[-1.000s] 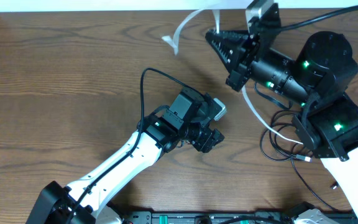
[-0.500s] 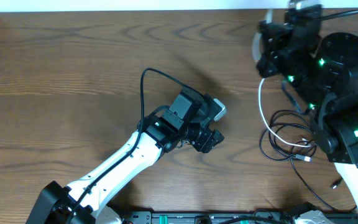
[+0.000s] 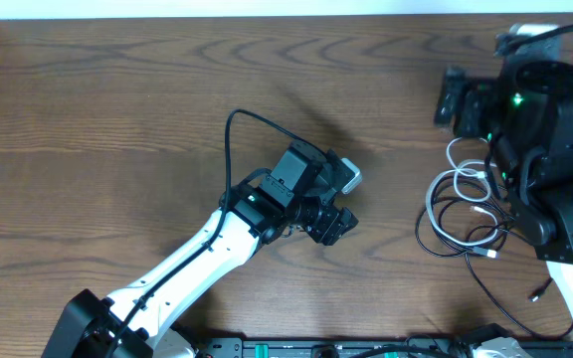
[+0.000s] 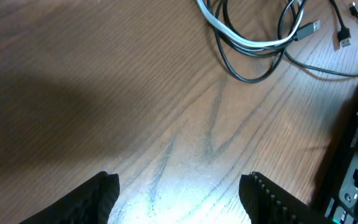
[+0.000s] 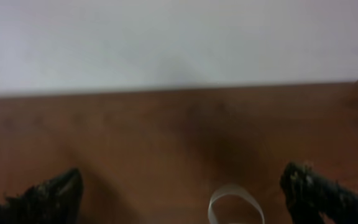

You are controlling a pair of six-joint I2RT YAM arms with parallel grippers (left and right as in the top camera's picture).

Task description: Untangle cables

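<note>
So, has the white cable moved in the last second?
Yes. The white cable dropped from near the table's far edge, rightward onto the black cables.

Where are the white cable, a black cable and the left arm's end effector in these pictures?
white cable (image 4: 250, 43): left wrist view, the bottom of its curve.
black cable (image 4: 252, 79): left wrist view, the bottom of its loop.
left end effector (image 4: 179, 186): left wrist view, midway between its open fingertips.

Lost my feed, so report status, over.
Left gripper open, empty. Right gripper open, empty. White cable looped with black cables. Nothing in the way.
</note>
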